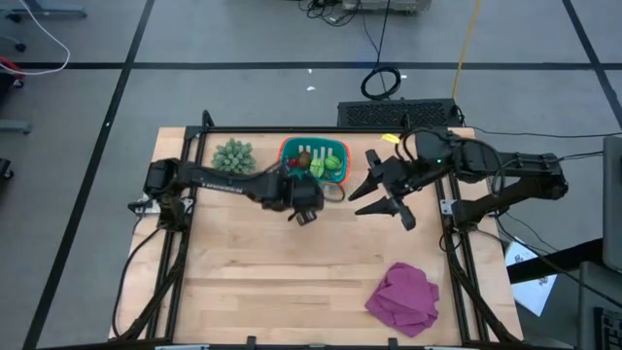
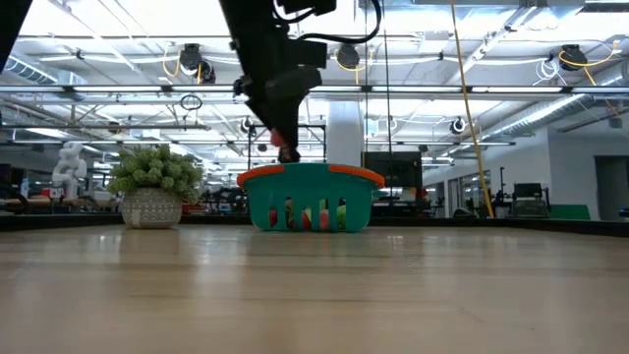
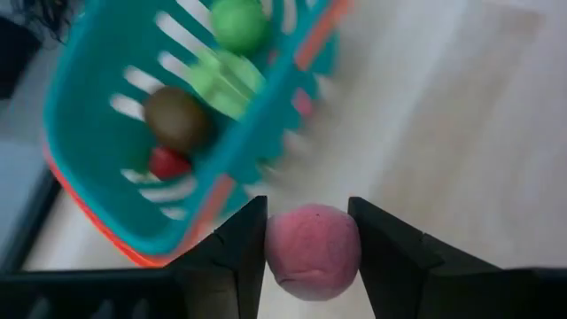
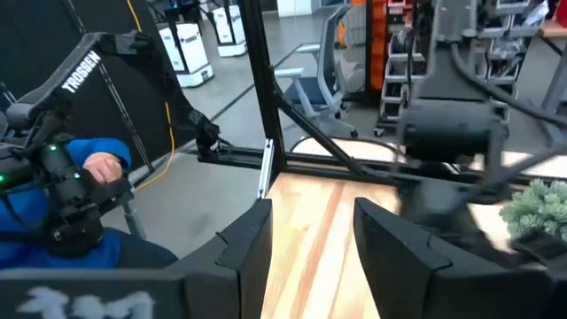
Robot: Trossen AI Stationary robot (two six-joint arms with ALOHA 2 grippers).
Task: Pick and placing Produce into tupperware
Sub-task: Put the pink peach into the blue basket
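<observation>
Left wrist view: left end effector [image 3: 308,232] clamped on pink ball [image 3: 313,251] beside tupperware [image 3: 106,182] | step: carry | next: centre over tub, release | right end effector [image 1: 381,197] parted, empty.

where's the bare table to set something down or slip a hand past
Bare wood spans the near half of the wooden table, left of the crumpled magenta cloth. The far edge is crowded: spiky grey-green plant, teal rectangular tub with orange rim, left gripper holding a pink ball, right gripper alongside.

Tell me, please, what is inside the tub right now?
In the tub: a brown oval, two green pieces, one red piece. Anything beneath them is hidden.
</observation>
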